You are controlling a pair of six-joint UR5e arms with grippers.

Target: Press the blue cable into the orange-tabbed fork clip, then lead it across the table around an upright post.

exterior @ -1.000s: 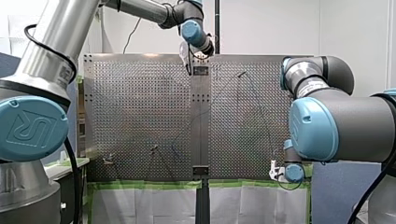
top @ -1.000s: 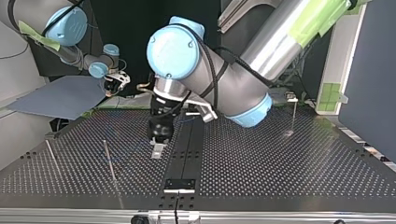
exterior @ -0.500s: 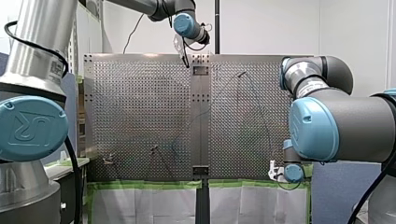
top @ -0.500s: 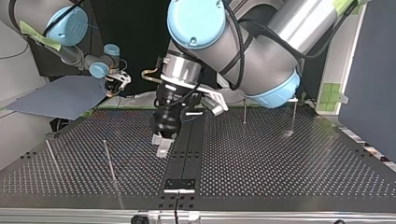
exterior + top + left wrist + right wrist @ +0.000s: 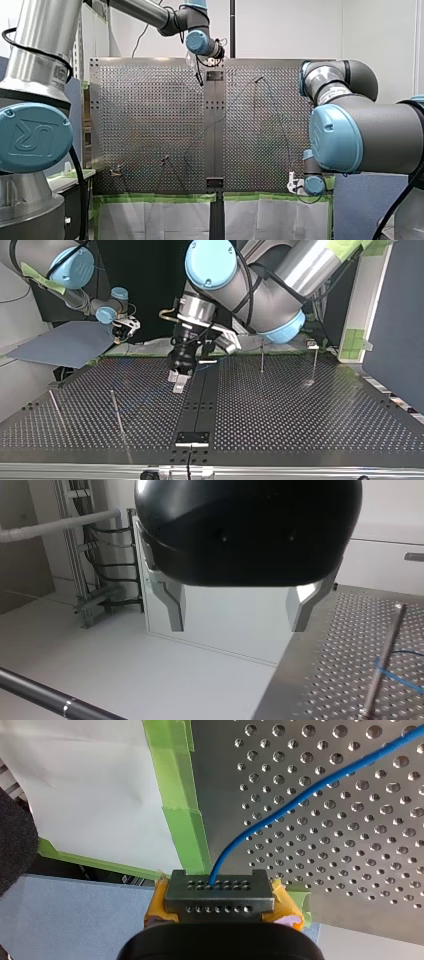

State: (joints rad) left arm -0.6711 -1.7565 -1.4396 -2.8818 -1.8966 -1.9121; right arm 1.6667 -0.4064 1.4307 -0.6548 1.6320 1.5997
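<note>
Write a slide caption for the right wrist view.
My right gripper clamps the blue cable trailing across the perforated table.

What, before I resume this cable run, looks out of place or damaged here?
Nothing looks damaged or spilled. My right gripper grips the blue cable at the taped edge of the table; my left gripper hangs open and empty above it.

Perforated table (image 5: 300,415) bears upright posts (image 5: 116,412) and blue cable (image 5: 325,782).

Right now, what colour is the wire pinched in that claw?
Blue. The cable shows best in the right wrist view, held in my right claw.
</note>
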